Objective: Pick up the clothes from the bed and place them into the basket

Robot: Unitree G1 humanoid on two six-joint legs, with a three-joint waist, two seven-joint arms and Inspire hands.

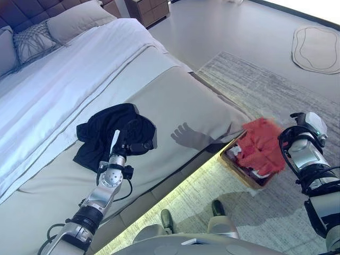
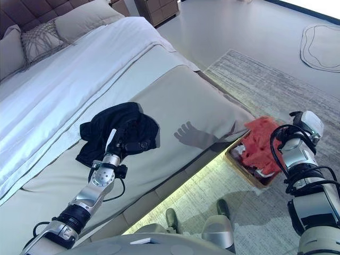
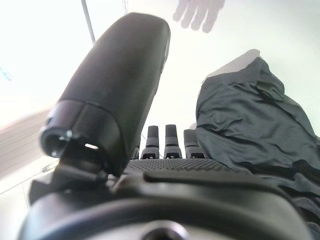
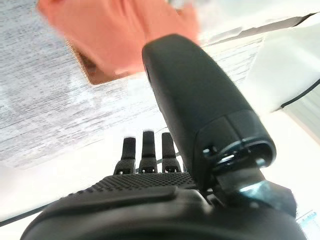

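Black garment (image 1: 109,133) lies crumpled on the beige cover of the bed (image 1: 175,101), near the bed's front edge; left hand (image 1: 134,145) hovers over the garment's near-right part, dark fingers against dark cloth in the eye views; left wrist view shows the fingers (image 3: 171,136) straight in a row, thumb standing up beside them, the black cloth (image 3: 250,125) lying just beside and past them, nothing pinched; hand reads as open and relaxed, held above the garment rather than gripping it. Red garment (image 1: 261,146) is falling into the basket (image 1: 239,170), which stands on the grey rug (image 1: 276,90) just beside the bed's foot corner; right hand (image 2: 297,139) is held over the rug beside the basket, close to the red cloth; right wrist view shows its fingers (image 4: 147,147) extended and bare, holding nothing, the red cloth (image 4: 115,35) beyond them. Pillows (image 1: 74,21) lie at the far headboard end.
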